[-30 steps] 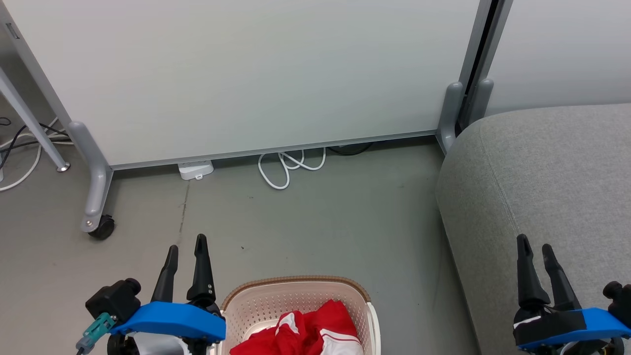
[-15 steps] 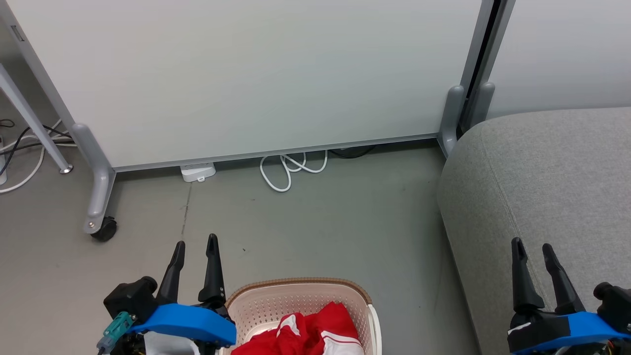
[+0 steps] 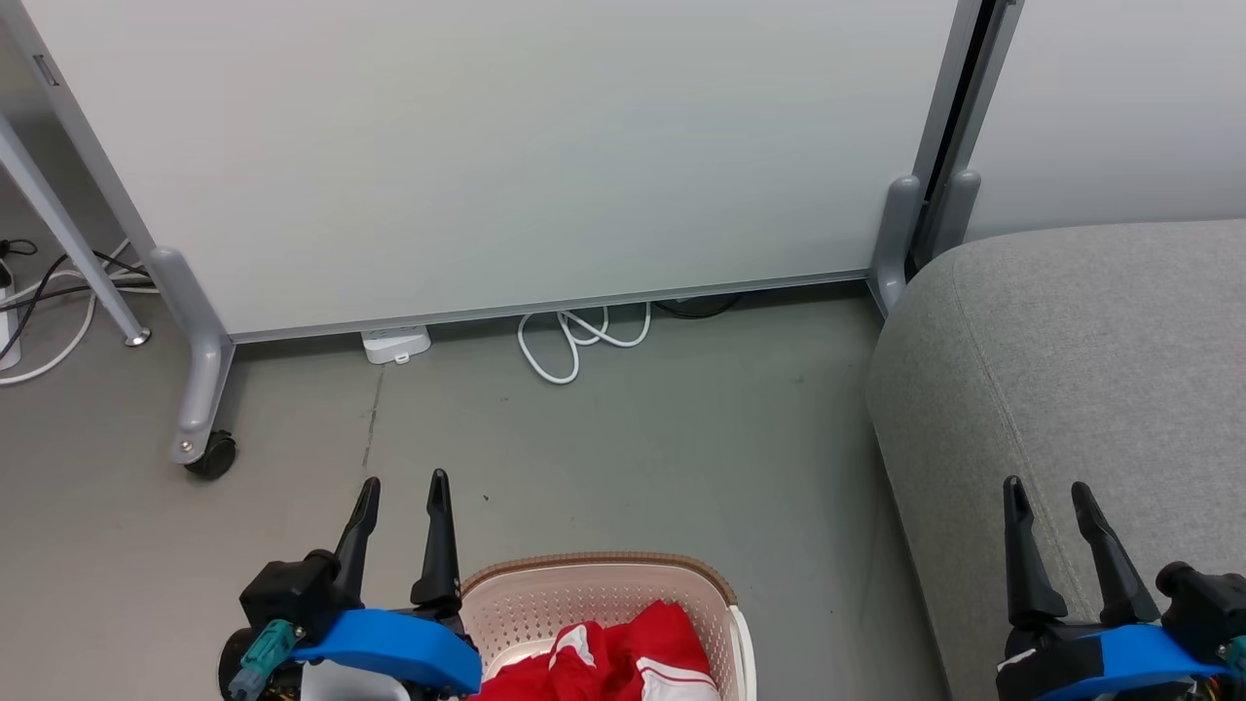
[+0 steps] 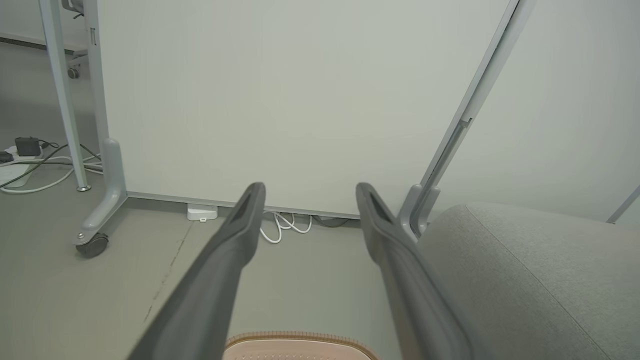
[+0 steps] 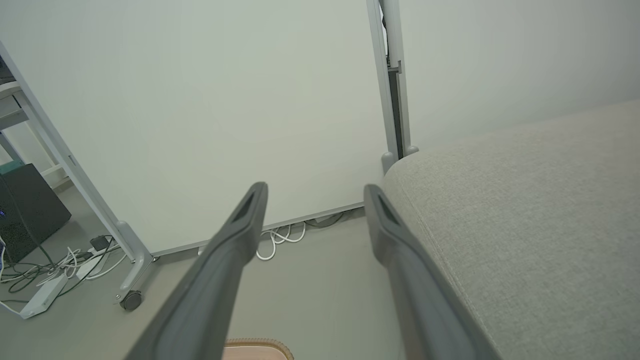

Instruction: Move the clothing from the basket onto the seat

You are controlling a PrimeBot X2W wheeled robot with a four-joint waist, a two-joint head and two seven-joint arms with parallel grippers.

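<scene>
The cream basket [image 3: 596, 571] with a brown rim stands on the floor at the bottom middle of the head view. Red and white clothing [image 3: 623, 662] lies bunched inside it. My left gripper [image 3: 405, 479] hangs open just left of the basket, with nothing between its fingers. The large grey seat [image 3: 1071, 370] fills the right side. My right gripper [image 3: 1045, 485] is open over the seat's front part, also holding nothing. In the left wrist view, the left gripper [image 4: 309, 187] points over the basket rim [image 4: 300, 341] with the seat [image 4: 525, 275] to its right. In the right wrist view, the right gripper [image 5: 315, 186] is beside the seat [image 5: 525, 200].
A white partition panel [image 3: 487, 146] on grey feet stands behind the floor area, with a castor [image 3: 209, 453] at the left. A coiled white cable [image 3: 574, 341] and a white power block [image 3: 394, 343] lie at its base. More cables [image 3: 49, 282] trail at the far left by a table leg [image 3: 68, 243].
The head camera has shifted a little. My left gripper has moved right, closer to the basket's rim, and the right gripper has edged slightly left. Both stayed open.
</scene>
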